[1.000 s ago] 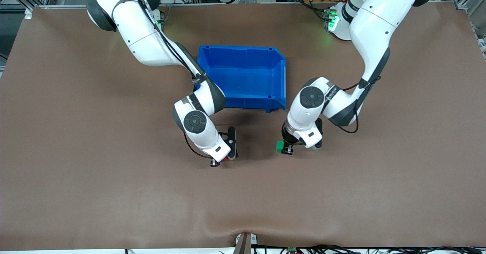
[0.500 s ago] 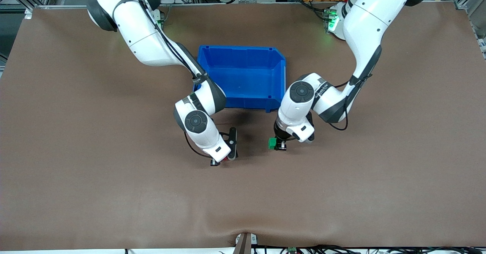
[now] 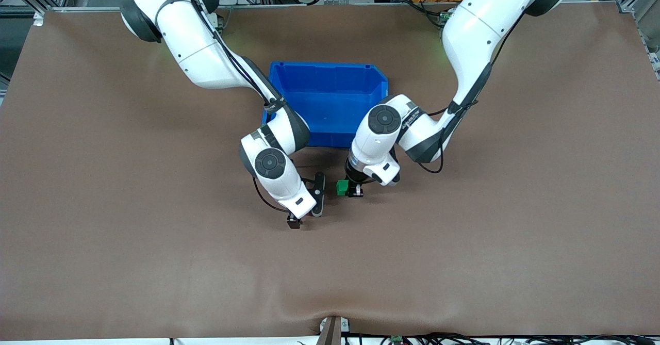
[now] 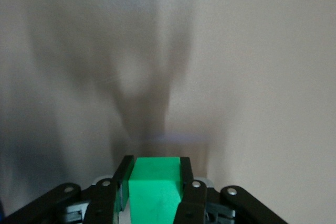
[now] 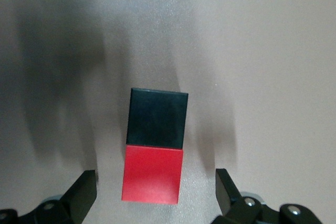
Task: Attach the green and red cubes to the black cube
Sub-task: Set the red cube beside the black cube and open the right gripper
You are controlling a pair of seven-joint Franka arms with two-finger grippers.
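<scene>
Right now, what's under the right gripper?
Under the open right gripper, red cube touches black cube on the table. Their undersides are hidden.

Both arms are clad in glossy white shells with dark grey joint bands and round grey caps, black cables are strapped along their links, and each black hand (image 3: 305,214) (image 3: 355,190) is fitted with silver screws.

From here the front view is evenly lit and sharp, with soft dark shadows under both arms on the brown table (image 3: 103,206). My left wrist view is hazy: broad blurred shadows smear the surface, and only the green cube (image 4: 155,190) looks crisp. The right wrist view is clearer, with faint streaky shadows.
</scene>
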